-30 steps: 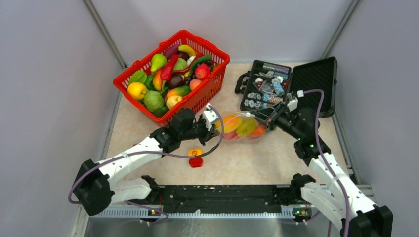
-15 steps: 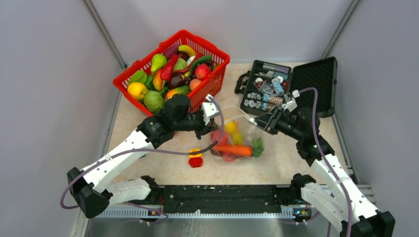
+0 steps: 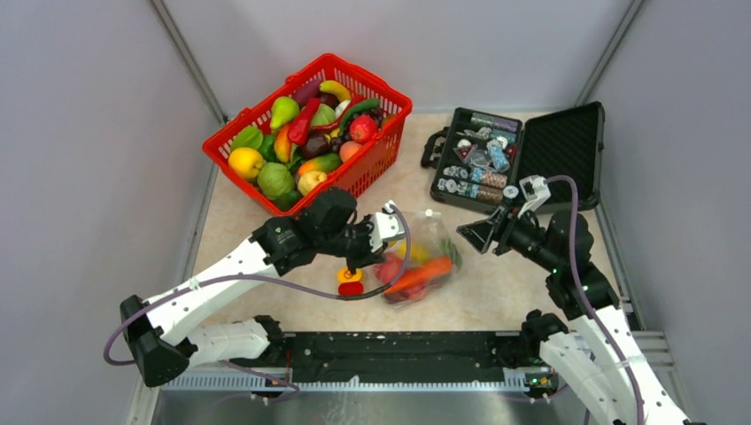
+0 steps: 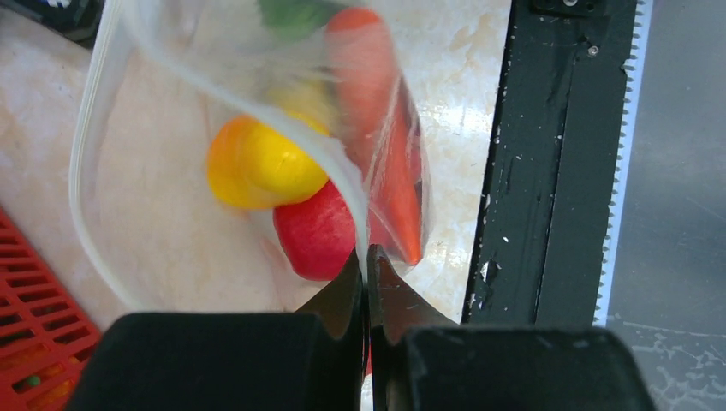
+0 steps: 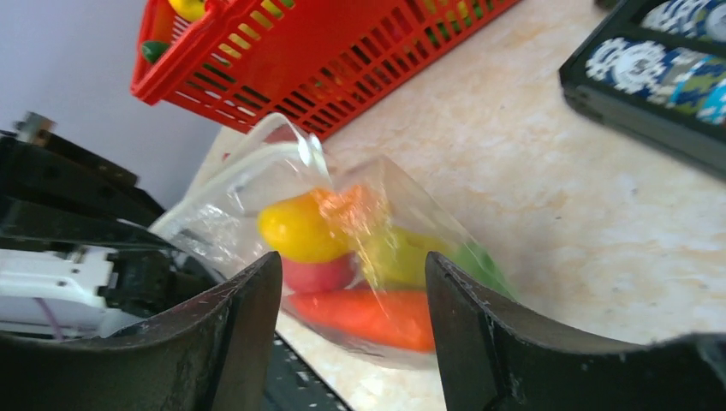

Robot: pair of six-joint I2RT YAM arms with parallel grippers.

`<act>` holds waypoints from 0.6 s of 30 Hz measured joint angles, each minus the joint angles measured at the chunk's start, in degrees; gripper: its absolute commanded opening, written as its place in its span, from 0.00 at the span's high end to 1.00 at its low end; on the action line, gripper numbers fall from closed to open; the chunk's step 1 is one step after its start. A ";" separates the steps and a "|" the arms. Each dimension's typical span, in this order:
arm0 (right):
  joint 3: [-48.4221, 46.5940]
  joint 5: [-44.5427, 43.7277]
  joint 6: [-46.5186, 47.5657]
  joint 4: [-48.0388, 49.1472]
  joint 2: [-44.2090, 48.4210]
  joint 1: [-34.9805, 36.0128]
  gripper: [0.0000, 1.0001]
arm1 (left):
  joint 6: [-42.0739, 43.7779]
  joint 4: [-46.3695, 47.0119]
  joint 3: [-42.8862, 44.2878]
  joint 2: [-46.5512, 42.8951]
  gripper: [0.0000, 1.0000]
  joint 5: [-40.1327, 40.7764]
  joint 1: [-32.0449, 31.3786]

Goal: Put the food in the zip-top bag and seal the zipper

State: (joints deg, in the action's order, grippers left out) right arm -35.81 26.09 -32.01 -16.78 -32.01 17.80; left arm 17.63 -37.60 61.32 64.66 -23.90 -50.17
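The clear zip-top bag [image 3: 421, 257] hangs above the middle of the table, holding food: an orange carrot [image 3: 418, 274], a yellow fruit [image 4: 265, 163], a red one [image 4: 317, 235] and something green. My left gripper [image 3: 367, 254] is shut on the bag's edge at its left end, plastic pinched between the tips [image 4: 366, 257]. The whitish zipper [image 4: 81, 171] curves along the open mouth. Right of the bag, my right gripper [image 3: 480, 235] stands open and apart from it; through its jaws [image 5: 354, 265] I see the bag [image 5: 368, 240].
A red basket [image 3: 390, 93] full of more food stands at the back left. An open black case [image 3: 567, 133] with chips lies at the back right. A small orange-and-red block [image 3: 350, 282] sits just below my left gripper. A black rail [image 3: 407, 354] runs along the near edge.
My right gripper opened, let go of the bag and drew back to the right. The left gripper carried the bag toward the near edge, and the bag sagged, hanging above the table.
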 measured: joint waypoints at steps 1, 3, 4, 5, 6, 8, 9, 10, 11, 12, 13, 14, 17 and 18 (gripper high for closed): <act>0.00 -0.76 1.68 -0.44 0.63 0.00 0.37 | 0.11 -0.07 -0.04 -0.68 1.00 0.13 -0.52; 0.00 -1.62 5.44 -0.70 1.31 0.00 0.34 | 0.35 -0.02 -0.04 -1.66 1.00 0.61 -1.33; 0.02 -1.79 7.63 -0.39 1.57 0.00 0.31 | 0.42 -0.02 -0.04 -1.99 1.00 0.76 -1.64; 0.11 -1.66 9.38 0.00 1.66 0.00 0.29 | 0.55 -0.04 -0.04 -2.23 1.00 0.85 -1.90; 0.42 -1.03 11.72 1.31 1.75 0.00 0.25 | 0.61 -0.04 -0.04 -2.34 1.00 0.92 -2.08; 1.42 1.16 15.72 4.42 1.81 0.00 0.20 | 0.76 -0.04 -0.04 -2.32 1.00 1.07 -2.34; 2.27 2.78 18.03 6.80 1.86 -0.02 0.20 | 0.81 -0.07 -0.04 -2.27 1.00 1.20 -2.43; 2.93 4.13 19.74 8.85 1.77 -0.02 0.19 | 0.90 -0.07 -0.04 -2.27 1.00 1.36 -2.49; 3.37 5.60 21.92 10.71 1.31 -0.02 0.19 | 0.98 -0.09 -0.02 -2.27 1.00 1.46 -2.56; 3.48 7.54 24.68 13.03 -0.17 -0.04 0.19 | 1.03 -0.15 0.07 -2.27 1.00 1.60 -2.64; 3.43 8.68 26.25 14.32 -1.46 -0.04 0.20 | 1.07 -0.20 0.15 -2.23 1.00 1.77 -2.73; 2.69 10.71 28.89 15.10 -4.13 -0.04 0.20 | 1.16 -0.37 0.42 -2.14 1.00 1.88 -2.82; -2.60 13.73 35.01 14.23 -14.21 -0.04 0.21 | 1.42 -0.63 1.18 -1.77 1.00 1.95 -3.04; -4.90 14.43 36.79 14.16 -18.03 -0.04 0.21 | 1.49 -0.63 1.31 -1.64 1.00 1.95 -3.10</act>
State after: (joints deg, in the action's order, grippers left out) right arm -40.71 40.51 4.78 -2.61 -50.04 17.76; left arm 19.11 -38.24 62.63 63.02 -21.96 -53.28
